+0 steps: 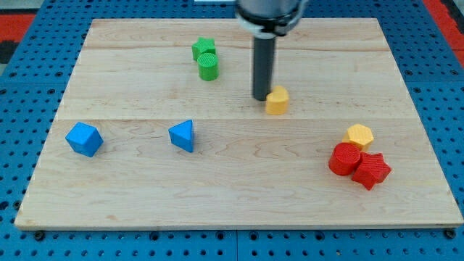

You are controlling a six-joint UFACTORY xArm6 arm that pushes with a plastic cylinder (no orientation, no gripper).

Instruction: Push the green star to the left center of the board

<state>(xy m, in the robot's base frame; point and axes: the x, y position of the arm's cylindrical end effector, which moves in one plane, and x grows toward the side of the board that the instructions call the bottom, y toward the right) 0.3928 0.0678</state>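
The green star (204,48) lies near the view's top, left of centre, on the wooden board (145,181). A green cylinder (208,66) touches it just below. My tip (261,98) rests on the board to the right of both green blocks, well apart from them. It stands right beside the left side of a yellow block (277,101).
A blue cube-like block (84,138) sits at the view's left, and a blue triangular block (183,135) to its right. At the lower right a yellow hexagon (359,135), a red cylinder (344,159) and a red star (372,170) cluster together.
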